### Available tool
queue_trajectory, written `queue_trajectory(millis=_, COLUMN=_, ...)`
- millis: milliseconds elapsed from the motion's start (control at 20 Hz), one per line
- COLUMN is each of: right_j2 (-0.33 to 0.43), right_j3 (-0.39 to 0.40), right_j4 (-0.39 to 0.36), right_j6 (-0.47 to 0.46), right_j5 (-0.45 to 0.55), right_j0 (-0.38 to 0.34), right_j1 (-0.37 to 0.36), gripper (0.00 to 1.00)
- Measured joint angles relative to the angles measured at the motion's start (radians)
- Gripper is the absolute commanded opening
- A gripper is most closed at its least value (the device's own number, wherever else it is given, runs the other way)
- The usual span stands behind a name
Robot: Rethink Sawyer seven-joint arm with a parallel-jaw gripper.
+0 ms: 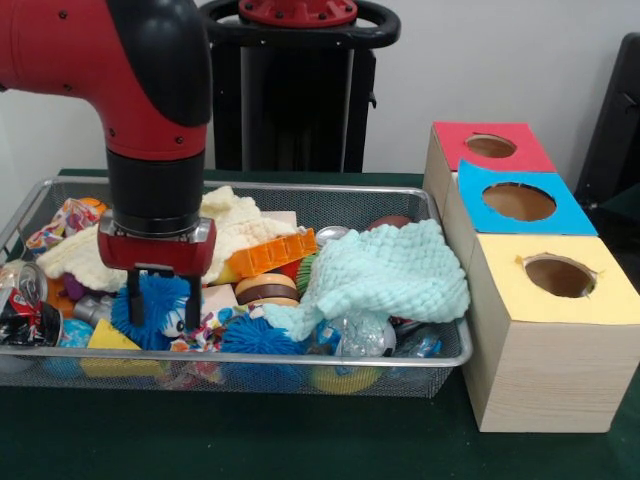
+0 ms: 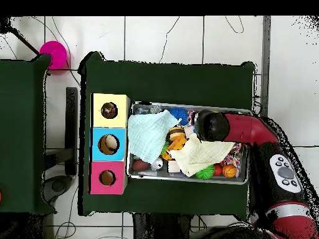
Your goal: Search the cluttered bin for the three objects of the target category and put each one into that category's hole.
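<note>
Now the claw [image 1: 163, 298] straddles a blue spiky ball [image 1: 150, 310], its prongs spread, not yet gripping.

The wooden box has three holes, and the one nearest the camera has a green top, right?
Not quite. In the front view the nearest hole has a yellow top, not green. The wooden box does have three holes; the blue one is in the middle and the red one is farthest back.

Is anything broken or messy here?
The yellow box's hole has ragged, torn edges, unlike the neat red and blue holes. A crushed can lies at the bin's end. The mint cloth sprawls over the toys.
</note>
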Motion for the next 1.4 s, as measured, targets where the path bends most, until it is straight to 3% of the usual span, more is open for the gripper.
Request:
queue_trajectory(millis=850, right_j2=-0.029, right_j3=0.003, right_j4=0.039, right_j6=0.000, right_j5=-0.015, right_j0=0.037, right_j1=0.014, gripper=1.00)
queue_trajectory(millis=1400, right_j2=-0.032, right_j3=-0.007, right_j4=0.048, right_j6=0.000, right_j5=-0.100, right_j0=0.037, right_j1=0.067, gripper=1.00)
